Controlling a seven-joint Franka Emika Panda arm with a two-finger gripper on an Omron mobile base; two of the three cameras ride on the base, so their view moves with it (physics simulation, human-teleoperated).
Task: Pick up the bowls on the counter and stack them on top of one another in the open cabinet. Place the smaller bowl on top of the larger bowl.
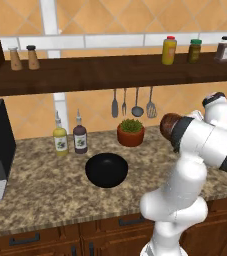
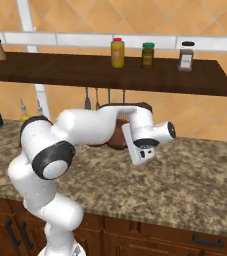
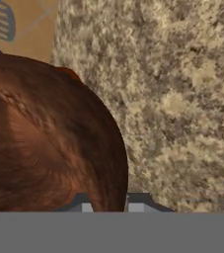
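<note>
Glossy white rounded arm (image 2: 85, 127) segments joined by dark bands.

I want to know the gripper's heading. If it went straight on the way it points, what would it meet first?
Likely the counter: the gripper points down at it, its fingertips astride the brown bowl's rim. Depth is unclear.

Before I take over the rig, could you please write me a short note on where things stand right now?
Hand: the hand view shows its tips straddling the rim of the larger bowl, apparently shut on it.
Larger bowl: seems lifted off the counter, near the plant pot.
Smaller bowl: on the counter, untouched.
Open cabinet: holds jars and shakers, no bowl.
Done: brown bowl apparently grasped.
Left: brown bowl must sit on the shelf first, black one on top.
</note>
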